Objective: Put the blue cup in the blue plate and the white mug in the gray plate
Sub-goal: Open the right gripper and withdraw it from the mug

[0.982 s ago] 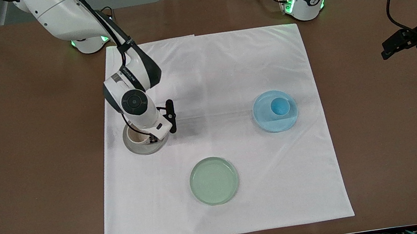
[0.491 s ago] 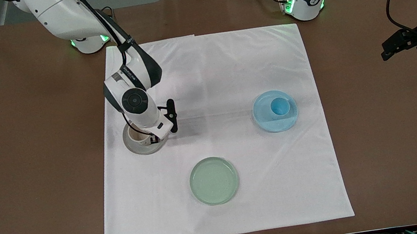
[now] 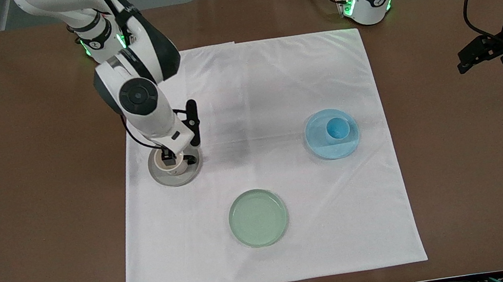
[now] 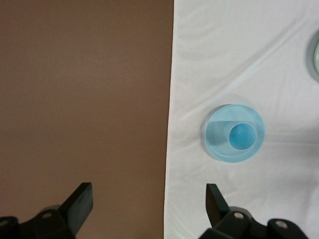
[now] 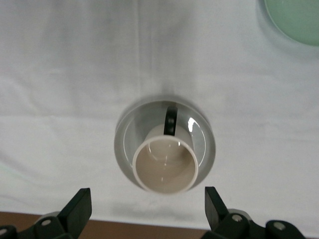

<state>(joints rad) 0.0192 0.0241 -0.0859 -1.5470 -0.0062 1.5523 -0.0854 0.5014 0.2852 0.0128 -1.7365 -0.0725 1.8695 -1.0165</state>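
— Front view: what surrounds the white mug (image 3: 176, 163)?
— It stands in the gray plate (image 3: 176, 177); green plate (image 3: 258, 218) lies at its five o'clock, unobstructed. Right gripper (image 3: 178, 158) has risen off it.
— Wrist views?
— Right gripper (image 5: 144, 209) spread, empty, over the mug (image 5: 165, 165). Left gripper (image 4: 147, 201) spread over the table's edge, waiting; blue cup (image 4: 242, 136) sits in blue plate (image 4: 217, 137).

Glossy white mug (image 5: 165, 164), translucent gray plate (image 5: 124, 144), wrinkled white cloth (image 3: 249, 87), matt brown table (image 3: 32, 191).

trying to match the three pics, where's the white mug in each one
Front view: the white mug stands on the gray plate, partly hidden below the right gripper, toward the right arm's end of the white cloth.
Left wrist view: not in it.
Right wrist view: low centre, upright on the gray plate.
Shared landmark: the green plate, at that picture's upper corner.
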